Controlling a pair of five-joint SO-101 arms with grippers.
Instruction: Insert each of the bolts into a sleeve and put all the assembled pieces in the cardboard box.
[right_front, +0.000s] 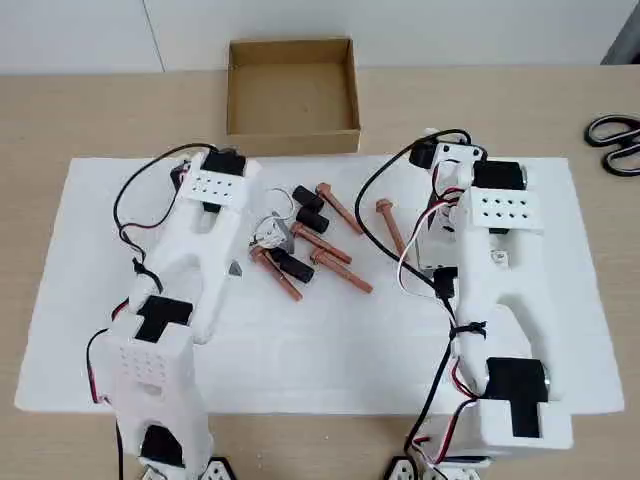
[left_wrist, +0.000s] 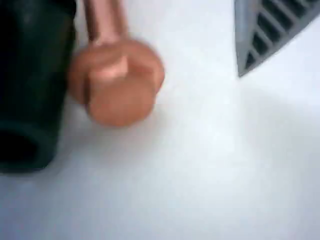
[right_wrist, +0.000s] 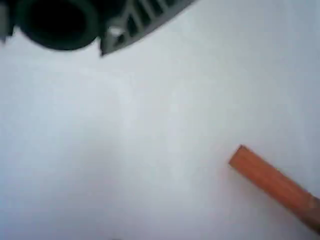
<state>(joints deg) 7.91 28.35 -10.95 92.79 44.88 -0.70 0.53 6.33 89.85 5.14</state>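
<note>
Several copper bolts (right_front: 322, 243) and three black sleeves (right_front: 311, 218) lie loose on the white sheet (right_front: 330, 360) between the arms. My left gripper (right_front: 251, 254) is down at the left end of this pile and open. Its grey finger (left_wrist: 265, 30) stands apart from a bolt head (left_wrist: 117, 82) that lies against a sleeve (left_wrist: 30, 80). My right gripper (right_front: 433, 240) is low beside a lone bolt (right_front: 390, 225). A black sleeve (right_wrist: 57, 22) seen end-on sits against its grey finger (right_wrist: 145, 17), so it looks shut on it. That bolt's shaft tip (right_wrist: 272, 182) lies farther off.
The open cardboard box (right_front: 292, 142) stands past the sheet's far edge, behind the left gripper. Scissors (right_front: 615, 140) lie on the bare table at the far right. Black cables loop beside both arms. The near half of the sheet has free room.
</note>
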